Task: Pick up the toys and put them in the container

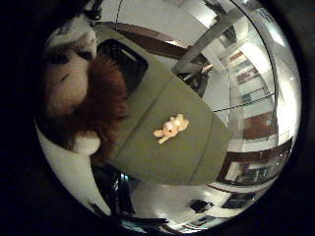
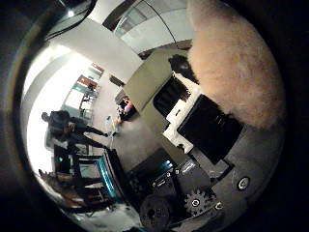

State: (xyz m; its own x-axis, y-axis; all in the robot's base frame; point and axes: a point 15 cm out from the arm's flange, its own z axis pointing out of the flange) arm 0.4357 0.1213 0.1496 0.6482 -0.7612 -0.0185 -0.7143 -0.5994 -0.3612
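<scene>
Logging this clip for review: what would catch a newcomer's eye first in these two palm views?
The big plush toy, cream with a reddish-brown mane, fills one side of the little finger side view, close against the palm. Beyond it a small tan teddy lies alone on the green table, and a black container sits further along that table. In the thumb side view the hand shows its white and black parts beside the pale fur.

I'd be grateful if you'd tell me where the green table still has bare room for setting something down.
The green table is bare all around the small tan toy, out to its edges. It is crowded near the black container, where a furry brown toy sits close against the palm.
</scene>
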